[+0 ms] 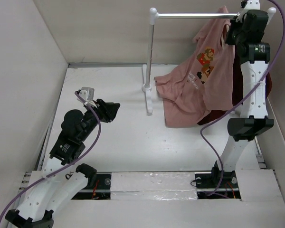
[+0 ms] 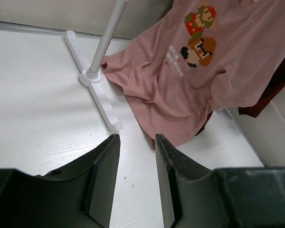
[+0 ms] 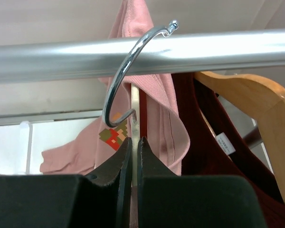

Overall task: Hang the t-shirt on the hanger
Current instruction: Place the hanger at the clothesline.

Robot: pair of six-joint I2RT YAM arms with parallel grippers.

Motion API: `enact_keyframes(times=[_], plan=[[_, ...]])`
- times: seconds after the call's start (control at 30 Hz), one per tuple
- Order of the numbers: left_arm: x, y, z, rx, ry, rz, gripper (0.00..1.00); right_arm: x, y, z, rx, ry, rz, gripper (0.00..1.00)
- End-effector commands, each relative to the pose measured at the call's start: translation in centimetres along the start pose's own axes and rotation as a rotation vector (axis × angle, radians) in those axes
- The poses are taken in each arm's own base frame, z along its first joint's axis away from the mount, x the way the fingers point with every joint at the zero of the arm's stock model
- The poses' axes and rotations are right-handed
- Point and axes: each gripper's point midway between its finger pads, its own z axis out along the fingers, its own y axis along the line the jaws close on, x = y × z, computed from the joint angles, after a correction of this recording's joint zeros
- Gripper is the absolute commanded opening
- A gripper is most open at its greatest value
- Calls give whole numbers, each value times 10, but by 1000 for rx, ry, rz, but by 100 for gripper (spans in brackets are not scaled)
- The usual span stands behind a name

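The salmon-pink t-shirt (image 1: 194,90) hangs from the rail end at the far right, and its lower part drapes onto the table. It also shows in the left wrist view (image 2: 180,71) and the right wrist view (image 3: 154,109). The pale cream hanger (image 3: 135,107) sits inside its collar. The hanger's metal hook (image 3: 126,71) curves over the rail (image 3: 204,50). My right gripper (image 3: 134,140) is shut on the hanger's thin arm just beside the hook, up at the rail (image 1: 230,29). My left gripper (image 1: 115,108) is open and empty over the table, pointing at the shirt (image 2: 135,137).
A dark maroon t-shirt (image 3: 209,137) on a tan wooden hanger (image 3: 256,95) hangs just right of the pink one, with some showing under it (image 1: 213,116). The rack's white post (image 1: 151,52) and foot (image 2: 102,95) stand left of the shirt.
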Motion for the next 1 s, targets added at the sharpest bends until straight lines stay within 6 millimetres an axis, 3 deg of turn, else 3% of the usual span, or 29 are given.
enact_keyframes(times=[0.0,0.2,0.33,0.37,0.5,0.67,0.77,0.8,0.87,0.97], plan=[[-10,-1,3,13,-41,18,33,-27,-5,12,5,-133,-3,0],[-8,1,8,9,-32,15,33,-6,-16,26,10,-96,-4,0],[-9,1,7,7,-36,15,33,3,-21,26,19,-99,15,0],[-8,1,7,8,-34,17,33,12,-19,21,5,-87,27,0],[-7,1,7,9,-32,15,33,18,-18,12,-12,-107,76,0],[-5,3,6,1,-30,15,33,15,-20,1,1,-135,97,0],[-5,4,5,-2,-31,13,33,9,-19,-10,-1,-167,113,16],[-4,4,6,-3,-29,13,33,7,-19,-13,-4,-178,119,35],[-6,5,4,-10,-35,13,33,-3,-21,-25,-12,-213,128,59],[-7,7,3,-18,-41,13,33,-19,-25,-44,-7,-259,141,74]])
